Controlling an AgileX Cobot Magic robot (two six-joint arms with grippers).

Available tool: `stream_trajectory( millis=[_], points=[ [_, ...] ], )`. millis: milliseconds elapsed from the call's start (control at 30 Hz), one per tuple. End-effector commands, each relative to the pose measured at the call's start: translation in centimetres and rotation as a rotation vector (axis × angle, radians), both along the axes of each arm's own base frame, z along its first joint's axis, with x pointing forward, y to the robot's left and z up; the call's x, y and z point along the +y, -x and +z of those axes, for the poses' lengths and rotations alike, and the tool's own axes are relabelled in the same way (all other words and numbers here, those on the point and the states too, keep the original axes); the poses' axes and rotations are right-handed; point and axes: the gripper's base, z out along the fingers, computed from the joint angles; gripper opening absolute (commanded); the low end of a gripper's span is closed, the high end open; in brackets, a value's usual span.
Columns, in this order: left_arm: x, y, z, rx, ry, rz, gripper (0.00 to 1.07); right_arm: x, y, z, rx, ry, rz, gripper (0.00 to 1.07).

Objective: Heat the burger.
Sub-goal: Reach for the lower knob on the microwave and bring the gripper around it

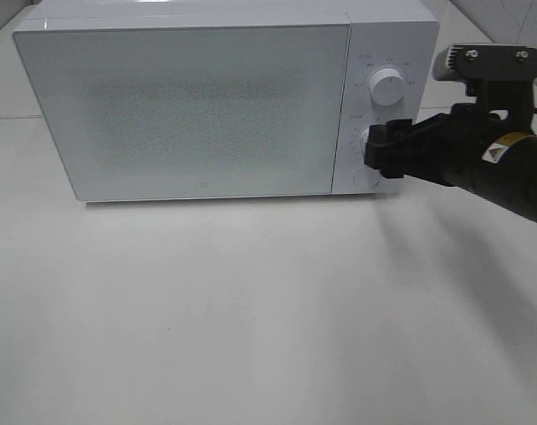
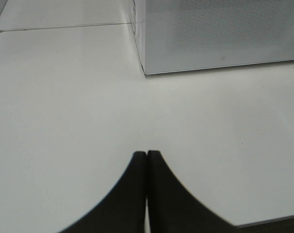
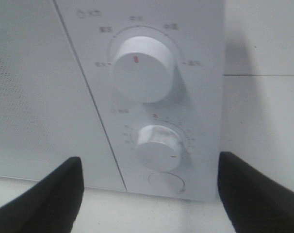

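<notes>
Two knobs sit on the microwave's [image 1: 189, 106] control panel, and only the right wrist view shows them close: the upper knob [image 3: 142, 68] with a red mark near its top edge, the lower knob [image 3: 159, 148] ringed by fine ticks, and a round button [image 3: 166, 182] under it. That view also shows the right gripper [image 3: 151, 158] with its jaws wide apart and holding nothing, one black tip to each side of the panel and the lower knob in line between them. In the high view the right gripper [image 1: 375, 150] extends from the right edge and its tip covers most of the lower knob, so I cannot tell whether they touch. The door [image 1: 198, 111] is shut, and its dotted panel lets nothing inside show. The burger appears in no view, so I cannot tell where it is. The left wrist view alone shows the left gripper [image 2: 147, 154], its jaws pressed together on nothing, above the white tabletop [image 2: 64, 97], with the microwave's near corner beyond.
</notes>
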Motion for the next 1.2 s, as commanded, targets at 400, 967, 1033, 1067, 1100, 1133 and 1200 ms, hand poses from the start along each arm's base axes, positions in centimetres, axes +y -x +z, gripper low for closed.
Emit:
stream_trajectory(
  millis=[400, 967, 1033, 1067, 1100, 1133, 1200],
  points=[
    [0.1, 0.2, 0.0, -0.034, 0.002, 0.004, 0.00, 2.5, -2.4, -2.6, -0.108, 0.070, -0.045, 0.72],
    [0.1, 0.2, 0.0, -0.034, 0.002, 0.004, 0.00, 2.7, -3.4, -5.2, -0.117, 0.098, -0.061, 0.72],
    [0.1, 0.2, 0.0, -0.034, 0.002, 0.004, 0.00, 2.8, -3.6, -5.2, -0.119, 0.096, -0.061, 0.72],
    [0.1, 0.2, 0.0, -0.034, 0.002, 0.004, 0.00, 3.0, -3.9, -5.3, -0.122, 0.098, -0.060, 0.72],
    [0.1, 0.2, 0.0, -0.034, 0.002, 0.004, 0.00, 3.0, -4.0, -5.5, -0.120, 0.099, -0.061, 0.72],
    [0.1, 0.2, 0.0, -0.034, 0.002, 0.004, 0.00, 3.0, -4.0, -5.5, -0.120, 0.099, -0.061, 0.72],
    [0.1, 0.2, 0.0, -0.034, 0.002, 0.004, 0.00, 3.1, -4.1, -5.6, -0.118, 0.101, -0.061, 0.72]
  ],
)
